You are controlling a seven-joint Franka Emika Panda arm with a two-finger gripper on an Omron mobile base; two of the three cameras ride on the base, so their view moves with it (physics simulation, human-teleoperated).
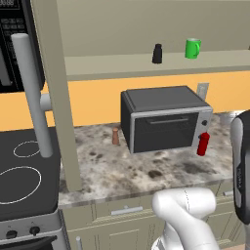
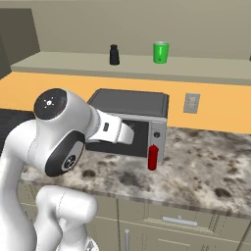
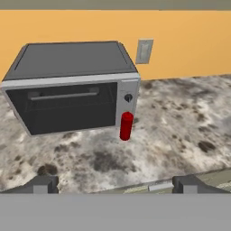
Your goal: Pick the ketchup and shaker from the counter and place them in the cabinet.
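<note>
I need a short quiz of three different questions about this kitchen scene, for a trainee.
1. True or false: the shaker already stands on the cabinet shelf.
2. What stands on that shelf? A) green mug B) plate C) pan
3. Fill in: the ketchup stands on the counter, in front of the ____.

Key: 1 false. 2 A. 3 toaster oven, by its right front corner. The gripper is open, short of the ketchup.

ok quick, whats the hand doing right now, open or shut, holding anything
Hand: open and empty, its two dark fingertips spread wide apart, facing the small slim red ketchup bottle that stands on the speckled granite counter.
</note>
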